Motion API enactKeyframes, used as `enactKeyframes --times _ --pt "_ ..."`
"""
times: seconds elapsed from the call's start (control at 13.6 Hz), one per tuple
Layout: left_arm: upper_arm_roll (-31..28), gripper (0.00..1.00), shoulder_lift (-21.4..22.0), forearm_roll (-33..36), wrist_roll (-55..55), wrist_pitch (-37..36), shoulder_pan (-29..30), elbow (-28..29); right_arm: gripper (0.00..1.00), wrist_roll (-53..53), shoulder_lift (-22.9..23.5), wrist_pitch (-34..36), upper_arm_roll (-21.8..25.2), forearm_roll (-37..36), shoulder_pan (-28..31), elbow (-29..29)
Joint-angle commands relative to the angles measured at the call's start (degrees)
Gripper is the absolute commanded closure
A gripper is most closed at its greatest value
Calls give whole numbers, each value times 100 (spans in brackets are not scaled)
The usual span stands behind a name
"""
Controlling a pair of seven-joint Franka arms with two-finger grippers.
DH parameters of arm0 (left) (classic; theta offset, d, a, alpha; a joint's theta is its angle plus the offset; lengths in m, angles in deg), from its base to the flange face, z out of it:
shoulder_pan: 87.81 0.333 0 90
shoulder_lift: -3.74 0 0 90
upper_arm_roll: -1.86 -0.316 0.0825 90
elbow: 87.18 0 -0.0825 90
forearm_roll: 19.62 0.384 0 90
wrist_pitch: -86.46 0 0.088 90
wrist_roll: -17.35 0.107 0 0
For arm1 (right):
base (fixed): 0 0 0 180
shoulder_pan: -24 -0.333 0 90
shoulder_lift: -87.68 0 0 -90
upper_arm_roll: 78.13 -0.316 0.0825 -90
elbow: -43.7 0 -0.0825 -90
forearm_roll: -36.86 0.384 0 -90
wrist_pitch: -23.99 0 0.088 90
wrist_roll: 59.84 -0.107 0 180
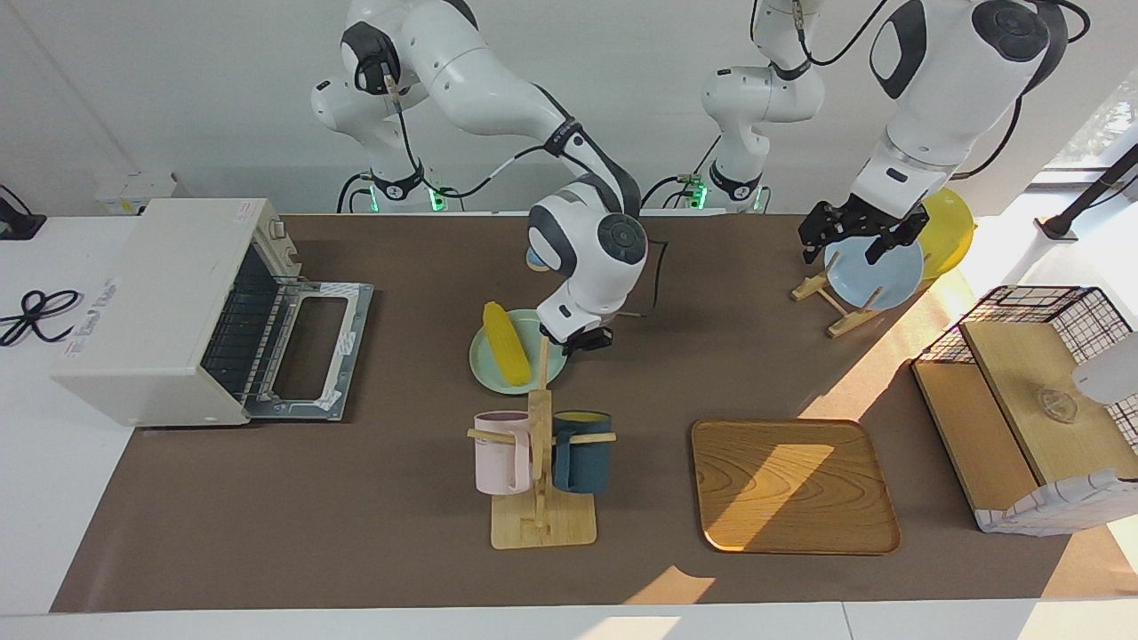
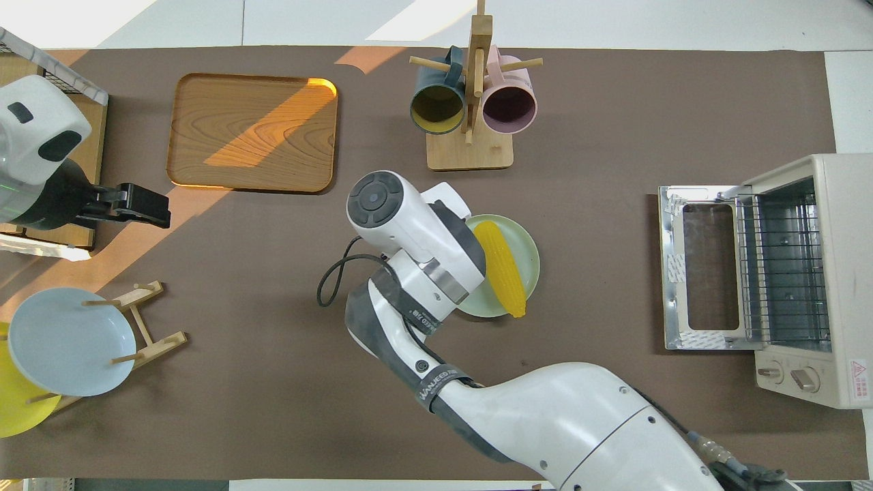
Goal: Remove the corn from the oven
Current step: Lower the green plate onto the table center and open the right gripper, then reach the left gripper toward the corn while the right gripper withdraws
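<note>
The yellow corn (image 1: pixel 505 354) lies on a pale green plate (image 1: pixel 484 372) in the middle of the table; it also shows in the overhead view (image 2: pixel 501 266) on the plate (image 2: pixel 526 251). The white oven (image 1: pixel 151 302) stands at the right arm's end of the table with its door (image 1: pixel 311 351) folded down and its wire rack bare. My right gripper (image 1: pixel 587 341) grips the plate's edge beside the corn; the overhead view hides it under the wrist. My left gripper (image 1: pixel 840 249) is open and empty, raised between the plate rack and the tray.
A wooden mug stand (image 1: pixel 540 462) with a pink and a dark blue mug stands farther from the robots than the green plate. A wooden tray (image 1: pixel 791 484) lies beside it. A blue plate (image 1: pixel 876 271), a yellow plate (image 1: pixel 951 227) and a wire-and-wood basket (image 1: pixel 1031 400) are at the left arm's end.
</note>
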Motion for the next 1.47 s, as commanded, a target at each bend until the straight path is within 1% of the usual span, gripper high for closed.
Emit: enactKeyframes --times 0.0,0.07,0.15,0.22,0.29,0.37,0.44,0.59,0.66,0.74,0.81,0.88,0.96,1.03,1.11,1.25,1.33,1.4 --pt "-6 0 183 106 12 93 8 207 100 -604 433 -769 -49 258 -271 163" --pt "-6 0 183 106 12 67 8 207 88 -595 363 -673 -49 267 -114 180" --pt "-6 0 183 106 12 67 8 207 77 -586 163 -576 -75 267 105 189" --pt "-6 0 183 106 3 67 8 198 74 -569 -22 -445 -232 398 282 198" --pt "-6 0 183 106 3 75 8 198 67 -551 -207 -296 -312 547 544 215" --pt "-6 0 183 106 3 110 8 198 62 -560 -330 -268 -435 687 660 250" --pt "-6 0 183 106 -6 128 8 198 60 -560 -375 -259 -453 793 661 259" --pt "-6 0 183 106 -15 137 8 207 62 -517 -428 -146 -427 760 679 478" --pt "3 0 183 106 -15 146 -9 207 62 -255 -454 116 -401 550 679 540" --pt "3 0 183 106 -23 163 -44 207 65 78 -524 336 -418 131 679 506" --pt "29 0 183 88 -24 259 -80 216 72 238 -656 504 -410 -82 783 279" --pt "64 0 183 79 -24 347 -150 268 83 335 -857 653 -410 -145 1011 -54" --pt "64 0 183 71 -15 374 -333 286 97 571 -1059 751 -410 -163 1230 -344" --pt "64 0 166 27 -6 418 -422 295 100 948 -1331 813 -410 -172 1467 -730" --pt "64 0 165 -69 20 531 -544 382 100 1596 -1690 726 -410 -199 1861 -1291" --pt "64 0 157 -254 73 681 -712 479 100 2346 -2201 245 -410 -208 2504 -2223" --pt "64 0 139 -307 73 786 -878 558 100 2514 -2291 24 -418 -208 2759 -2558" --pt "64 0 130 -394 73 935 -1045 663 100 2673 -2361 -343 -418 -199 2971 -2884"
